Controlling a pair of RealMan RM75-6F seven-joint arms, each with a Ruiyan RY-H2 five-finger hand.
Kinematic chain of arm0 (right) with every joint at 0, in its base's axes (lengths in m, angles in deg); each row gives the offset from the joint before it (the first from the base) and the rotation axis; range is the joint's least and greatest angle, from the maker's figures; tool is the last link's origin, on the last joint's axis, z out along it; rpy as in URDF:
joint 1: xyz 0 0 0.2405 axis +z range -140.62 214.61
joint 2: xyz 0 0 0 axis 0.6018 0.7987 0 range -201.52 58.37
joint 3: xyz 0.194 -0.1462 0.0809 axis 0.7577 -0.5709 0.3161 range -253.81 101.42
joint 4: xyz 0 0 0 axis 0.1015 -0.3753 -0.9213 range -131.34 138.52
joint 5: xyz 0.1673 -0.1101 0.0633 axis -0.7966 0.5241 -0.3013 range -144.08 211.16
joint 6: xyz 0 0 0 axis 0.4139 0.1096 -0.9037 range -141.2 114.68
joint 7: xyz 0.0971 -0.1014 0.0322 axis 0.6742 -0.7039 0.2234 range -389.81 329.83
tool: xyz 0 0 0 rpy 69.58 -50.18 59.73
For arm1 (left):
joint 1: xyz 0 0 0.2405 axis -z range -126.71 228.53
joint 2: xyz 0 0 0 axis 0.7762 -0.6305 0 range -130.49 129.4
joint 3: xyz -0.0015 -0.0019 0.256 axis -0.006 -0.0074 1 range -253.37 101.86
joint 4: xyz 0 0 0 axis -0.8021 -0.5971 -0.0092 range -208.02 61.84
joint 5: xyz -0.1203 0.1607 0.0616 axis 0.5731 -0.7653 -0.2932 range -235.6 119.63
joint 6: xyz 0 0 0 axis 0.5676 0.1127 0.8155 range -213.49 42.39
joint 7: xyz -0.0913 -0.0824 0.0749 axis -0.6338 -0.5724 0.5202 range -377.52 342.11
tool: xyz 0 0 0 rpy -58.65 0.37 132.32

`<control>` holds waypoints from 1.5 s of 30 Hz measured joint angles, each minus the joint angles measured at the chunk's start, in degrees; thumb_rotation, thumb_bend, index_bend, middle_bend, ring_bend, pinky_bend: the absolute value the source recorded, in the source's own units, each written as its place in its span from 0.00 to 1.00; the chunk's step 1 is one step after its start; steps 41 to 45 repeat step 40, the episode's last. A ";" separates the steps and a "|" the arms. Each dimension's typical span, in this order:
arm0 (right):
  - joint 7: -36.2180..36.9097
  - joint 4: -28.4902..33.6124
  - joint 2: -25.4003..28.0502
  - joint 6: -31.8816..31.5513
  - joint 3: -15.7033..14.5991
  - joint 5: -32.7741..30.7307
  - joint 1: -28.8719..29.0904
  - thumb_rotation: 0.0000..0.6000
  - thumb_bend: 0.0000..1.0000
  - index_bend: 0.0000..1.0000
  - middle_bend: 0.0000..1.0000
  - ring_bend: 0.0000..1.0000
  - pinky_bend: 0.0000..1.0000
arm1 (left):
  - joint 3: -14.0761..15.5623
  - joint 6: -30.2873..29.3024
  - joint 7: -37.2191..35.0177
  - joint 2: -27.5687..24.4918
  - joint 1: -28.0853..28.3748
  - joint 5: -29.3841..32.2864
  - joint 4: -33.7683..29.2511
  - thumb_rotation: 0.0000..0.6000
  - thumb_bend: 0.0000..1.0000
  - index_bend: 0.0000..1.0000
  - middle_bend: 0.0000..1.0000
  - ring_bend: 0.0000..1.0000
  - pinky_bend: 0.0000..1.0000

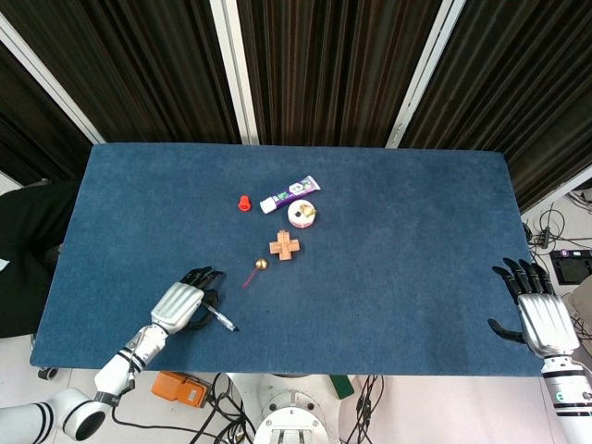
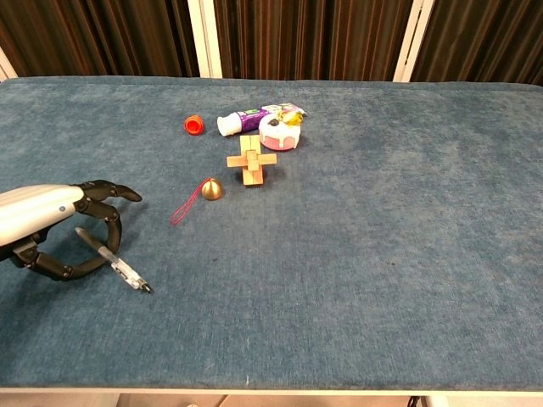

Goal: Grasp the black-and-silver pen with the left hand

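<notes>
The black-and-silver pen [image 1: 220, 320] [image 2: 115, 264] lies slantwise near the table's front left, its tip pointing to the front right. My left hand [image 1: 179, 304] [image 2: 49, 222] is curled over the pen's back end, and a finger and the thumb close around the barrel. The pen's front half sticks out past the fingers, low on the blue cloth. My right hand [image 1: 539, 317] rests at the table's front right edge with fingers spread and nothing in it; only the head view shows it.
Behind the pen lie a small gold bell on a red string [image 2: 209, 189], a wooden cross puzzle [image 2: 250, 159], a pink-and-white round piece [image 2: 279, 132], a purple-and-white tube [image 2: 242, 121] and a red cap [image 2: 193, 125]. The blue table's front edge [image 2: 271, 386] is close.
</notes>
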 measured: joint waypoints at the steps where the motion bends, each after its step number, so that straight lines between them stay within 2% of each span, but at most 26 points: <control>1: -0.02 0.00 -0.01 0.00 -0.02 0.05 0.00 1.00 0.36 0.21 0.12 0.03 0.05 | 0.01 0.14 -0.06 -0.08 0.04 0.10 -0.04 1.00 0.49 0.55 0.11 0.00 0.10; 6: 0.06 0.05 0.00 -0.05 0.02 -0.04 -0.03 1.00 0.36 0.21 0.12 0.03 0.05 | -0.15 0.25 -0.57 -0.77 0.10 0.58 -0.72 1.00 0.56 0.56 0.11 0.00 0.10; 13: 0.06 0.03 0.05 -0.01 0.02 -0.03 -0.01 1.00 0.36 0.21 0.12 0.03 0.05 | -2.22 -1.05 0.50 -5.41 0.90 0.83 -5.60 1.00 0.57 0.56 0.11 0.00 0.10; 17: 0.12 0.03 0.12 -0.08 0.02 -0.06 -0.07 1.00 0.36 0.21 0.12 0.03 0.05 | -4.13 -1.34 1.30 -11.16 1.78 1.65 -11.76 1.00 0.57 0.56 0.11 0.00 0.10; 23: 0.15 0.11 0.17 -0.08 0.04 -0.08 -0.07 1.00 0.36 0.21 0.12 0.03 0.05 | -7.13 0.43 -1.16 -23.49 3.63 3.93 -22.03 1.00 0.57 0.56 0.11 0.00 0.10; 28: 0.00 0.14 0.14 -0.19 0.05 -0.09 -0.13 1.00 0.36 0.21 0.12 0.03 0.05 | -9.05 3.16 -10.76 -33.59 5.09 4.41 -27.34 1.00 0.56 0.56 0.11 0.00 0.10; 34: -0.55 0.34 -0.01 -0.26 0.10 -0.14 -0.13 1.00 0.36 0.21 0.12 0.03 0.05 | -10.27 4.33 -28.44 -39.71 6.05 1.00 -29.40 1.00 0.55 0.56 0.11 0.00 0.10; 39: -1.05 0.48 -0.16 -0.19 0.22 -0.43 -0.08 1.00 0.36 0.21 0.12 0.03 0.05 | -10.18 3.75 -43.59 -43.70 6.70 -5.31 -28.63 1.00 0.55 0.56 0.11 0.00 0.10; 45: -1.10 0.48 -0.17 -0.17 0.26 -0.49 -0.07 1.00 0.36 0.21 0.12 0.03 0.05 | -10.09 3.61 -45.31 -44.20 6.81 -6.52 -28.35 1.00 0.55 0.56 0.11 0.00 0.10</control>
